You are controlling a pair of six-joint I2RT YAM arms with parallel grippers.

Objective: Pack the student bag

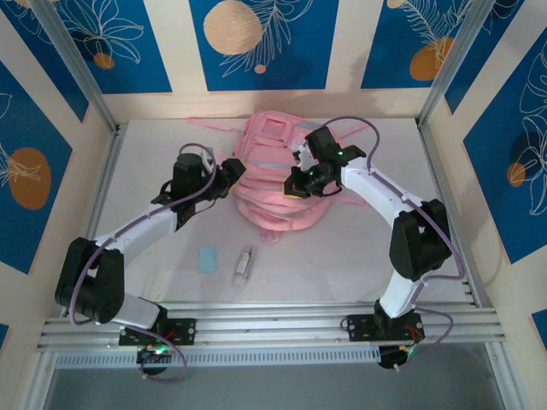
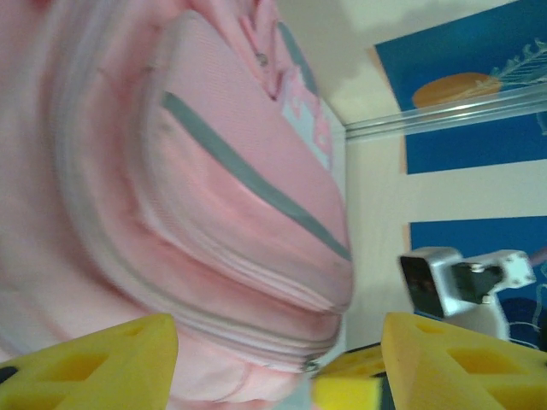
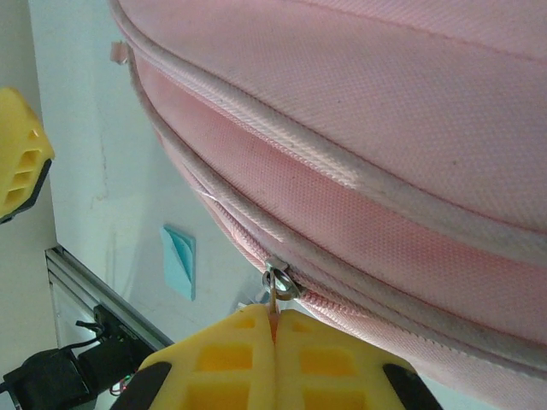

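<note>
pinching the zip pull (image 3: 279, 284) tight, my right gripper (image 3: 273, 331) sits over the student bag (image 3: 385, 128), which lies mid-table. i see the zip run away leftward to my left gripper (image 1: 231, 175), spread apart, just beside the bag's left side.

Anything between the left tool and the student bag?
Nothing visible: the open left tool sits at the side of the student bag, bare pink fabric before it. The right tool is shut on a zip pull.
</note>
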